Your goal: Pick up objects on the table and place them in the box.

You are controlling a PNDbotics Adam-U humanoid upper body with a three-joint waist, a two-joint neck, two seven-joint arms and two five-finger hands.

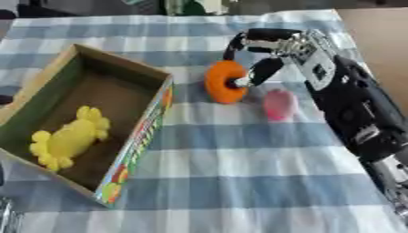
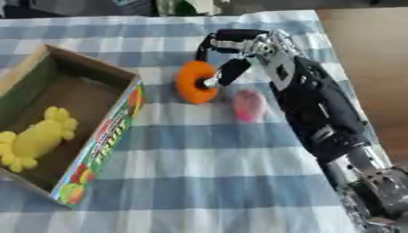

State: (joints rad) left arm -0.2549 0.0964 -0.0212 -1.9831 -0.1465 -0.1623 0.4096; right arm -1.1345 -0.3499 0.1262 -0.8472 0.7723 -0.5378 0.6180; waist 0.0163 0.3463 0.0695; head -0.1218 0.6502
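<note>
Place: we take it for a homely tabletop set up for robot trials; we cannot tell the room itself.
Cloth: a blue-and-white checked tablecloth (image 1: 239,150) covers the table, as at a home dining table.
Right edge: bare brown surface (image 2: 366,59) beyond the cloth.
Far edge: dark, blurred shapes (image 1: 95,7) we cannot make out.

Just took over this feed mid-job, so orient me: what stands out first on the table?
The right hand reaches in from the right, its fingers curled on an orange ball at the middle of the checked cloth. A pink toy lies just beside it, to its right. At the left, an open box holds a yellow toy.
</note>
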